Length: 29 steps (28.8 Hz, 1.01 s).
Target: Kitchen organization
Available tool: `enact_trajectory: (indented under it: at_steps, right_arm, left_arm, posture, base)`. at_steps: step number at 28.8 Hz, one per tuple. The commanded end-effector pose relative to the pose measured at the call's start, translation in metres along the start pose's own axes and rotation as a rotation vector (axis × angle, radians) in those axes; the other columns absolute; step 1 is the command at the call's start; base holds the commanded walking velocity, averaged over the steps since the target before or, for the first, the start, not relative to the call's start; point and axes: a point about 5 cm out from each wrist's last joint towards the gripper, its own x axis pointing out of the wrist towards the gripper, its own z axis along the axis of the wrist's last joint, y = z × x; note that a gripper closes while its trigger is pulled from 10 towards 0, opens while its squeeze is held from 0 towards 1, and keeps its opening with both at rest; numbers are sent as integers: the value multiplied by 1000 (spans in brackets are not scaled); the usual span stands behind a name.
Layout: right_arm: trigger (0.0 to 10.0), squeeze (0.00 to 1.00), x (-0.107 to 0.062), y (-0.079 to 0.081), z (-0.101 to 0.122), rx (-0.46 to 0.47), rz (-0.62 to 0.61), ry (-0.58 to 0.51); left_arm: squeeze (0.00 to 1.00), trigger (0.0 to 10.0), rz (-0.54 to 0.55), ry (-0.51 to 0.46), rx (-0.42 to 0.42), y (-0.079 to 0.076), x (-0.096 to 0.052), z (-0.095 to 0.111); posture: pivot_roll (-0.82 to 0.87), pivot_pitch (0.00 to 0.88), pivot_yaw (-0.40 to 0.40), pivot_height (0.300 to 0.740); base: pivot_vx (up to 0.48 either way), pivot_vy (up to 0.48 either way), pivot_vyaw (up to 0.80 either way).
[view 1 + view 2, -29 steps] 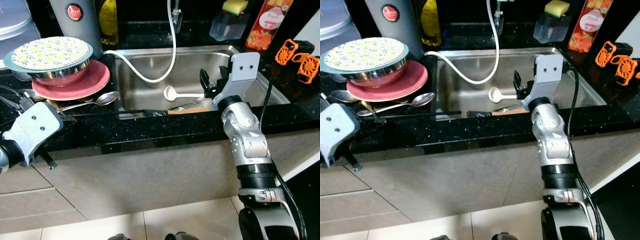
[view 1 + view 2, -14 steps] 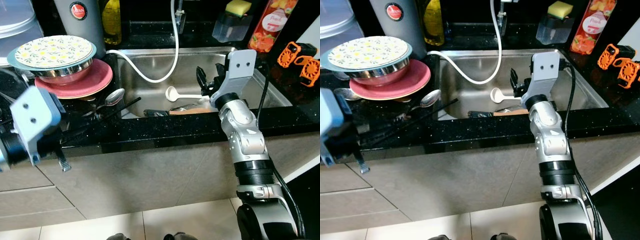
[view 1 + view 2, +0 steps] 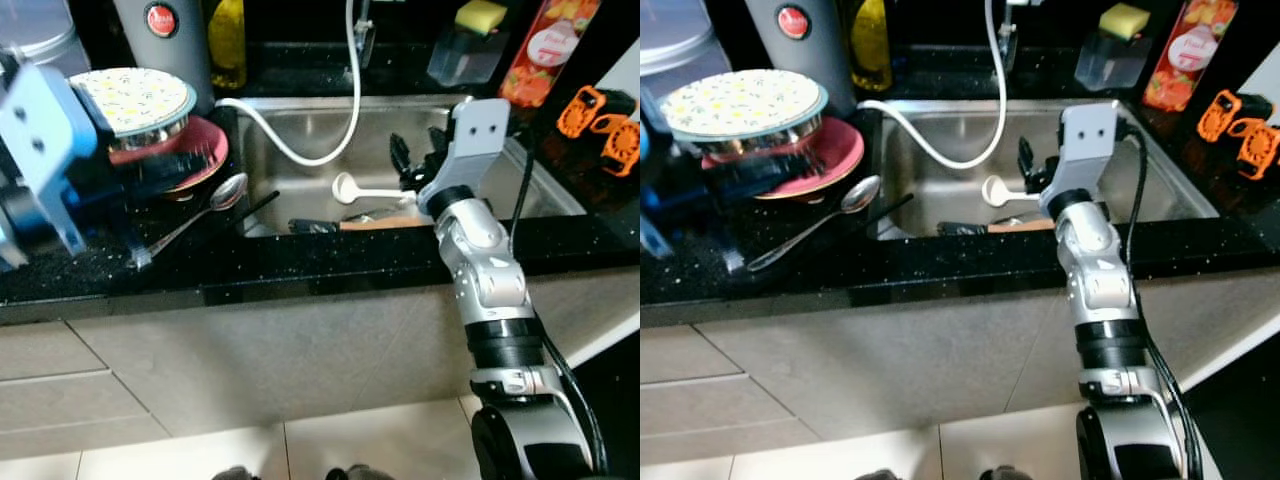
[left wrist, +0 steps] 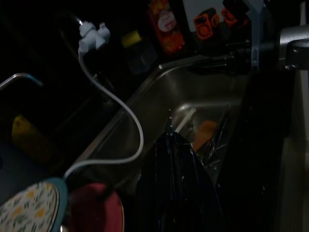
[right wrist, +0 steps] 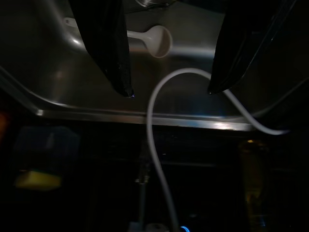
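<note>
My left gripper (image 3: 192,166) hovers blurred above the black counter, its black fingers reaching over the pink plate (image 3: 212,146) that sits under a steel bowl and a flowered plate (image 3: 135,98). In the left wrist view its fingers (image 4: 170,159) taper together to one point, with nothing seen between them. A metal spoon (image 3: 218,196) lies on the counter by the sink edge. My right gripper (image 5: 170,91) hangs open over the steel sink (image 3: 545,192), above a white ladle (image 3: 362,189). A wooden-handled utensil (image 3: 372,222) lies in the sink below it.
A white hose (image 3: 290,150) loops from the tap into the sink. Behind stand a grey flask (image 3: 165,40), a yellow bottle (image 3: 228,40), a soap dispenser with sponge (image 3: 468,45) and a red bottle (image 3: 540,45). Orange items (image 3: 600,120) sit at the right.
My left arm has risen from low over the counter to beside the plate stack. The spoon and a thin black stick have swung round on the counter. The right arm holds still.
</note>
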Motion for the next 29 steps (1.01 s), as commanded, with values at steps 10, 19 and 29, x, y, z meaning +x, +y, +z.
enact_trajectory:
  at_steps: [10, 19, 29]
  right_arm:
    - [10000, 0, -15, 64, 26, 8, 329, -199]
    - [10000, 0, -21, 91, 24, -59, 401, -219]
    - [10000, 0, -13, 78, 14, -164, 245, -167]
  left_arm:
    - [0, 10000, 177, -208, -209, 35, 75, -11]
    - [0, 10000, 128, -267, -428, 22, 110, -18]
    - [0, 10000, -45, -333, -453, -5, 119, -4]
  posture:
    - [120, 23, -24, 740]
    - [102, 18, -11, 740]
    - [96, 17, -2, 740]
  base:
    - [0, 0, 0]
    - [0, 0, 0]
    - [0, 0, 0]
